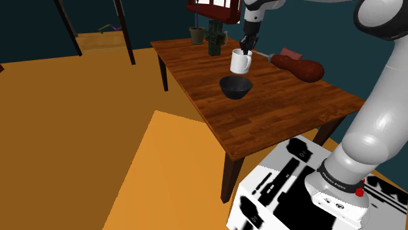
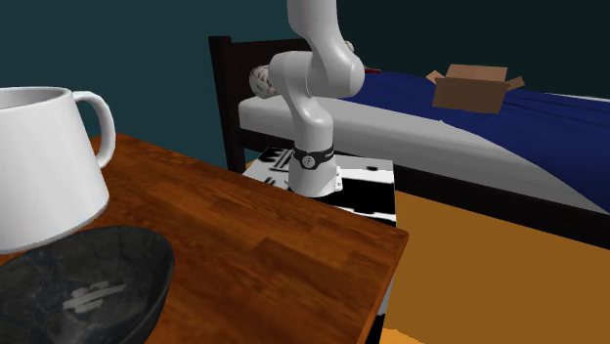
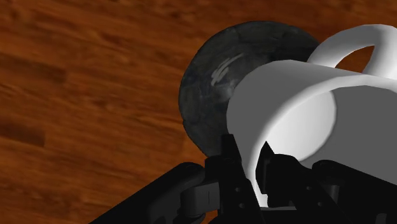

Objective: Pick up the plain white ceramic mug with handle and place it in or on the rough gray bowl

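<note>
Standing closest in the shoulder view is the white stand (image 1: 288, 189), just beside the near edge of the brown wooden table (image 1: 288, 111). Bare wood lies all round the dark gray bowl (image 1: 235, 87), which sits away from the table's edges. The white mug (image 1: 240, 61) hangs upright just above the bowl, with its handle toward the shoulder view's right. The black gripper (image 1: 245, 48) pinches the mug's rim from above. Farther back, a brown club-shaped thing (image 1: 299, 66) lies behind the mug. A plant pot (image 1: 197, 34) and a dark green plant (image 1: 214, 38) stand near the far edge.
</note>
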You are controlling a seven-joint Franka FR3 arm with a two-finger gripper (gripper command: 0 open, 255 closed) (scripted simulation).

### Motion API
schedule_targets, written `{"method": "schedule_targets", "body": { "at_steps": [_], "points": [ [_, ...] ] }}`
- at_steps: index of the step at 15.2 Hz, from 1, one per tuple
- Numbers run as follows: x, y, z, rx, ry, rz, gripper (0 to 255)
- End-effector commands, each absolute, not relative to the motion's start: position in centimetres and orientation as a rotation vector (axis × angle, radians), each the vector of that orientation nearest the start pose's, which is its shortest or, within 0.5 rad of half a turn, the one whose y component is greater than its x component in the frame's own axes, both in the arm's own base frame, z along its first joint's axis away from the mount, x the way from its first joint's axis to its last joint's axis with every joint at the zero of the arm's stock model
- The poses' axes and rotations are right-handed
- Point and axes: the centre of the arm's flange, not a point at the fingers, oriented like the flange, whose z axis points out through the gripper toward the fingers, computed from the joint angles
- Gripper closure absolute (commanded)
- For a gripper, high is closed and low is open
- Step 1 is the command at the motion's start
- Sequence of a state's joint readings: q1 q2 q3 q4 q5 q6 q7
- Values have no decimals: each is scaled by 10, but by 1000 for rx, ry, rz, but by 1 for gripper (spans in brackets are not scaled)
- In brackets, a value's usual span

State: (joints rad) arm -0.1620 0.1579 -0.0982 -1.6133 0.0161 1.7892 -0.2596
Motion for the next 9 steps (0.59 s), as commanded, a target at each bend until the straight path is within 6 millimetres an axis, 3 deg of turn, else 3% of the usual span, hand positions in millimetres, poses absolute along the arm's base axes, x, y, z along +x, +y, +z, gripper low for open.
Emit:
{"method": "schedule_targets", "body": {
  "at_steps": [1,9],
  "points": [
    [595,-152,522,-3146,4,-30,255],
    [595,-152,480,-3146,4,-30,255]
  ]
}}
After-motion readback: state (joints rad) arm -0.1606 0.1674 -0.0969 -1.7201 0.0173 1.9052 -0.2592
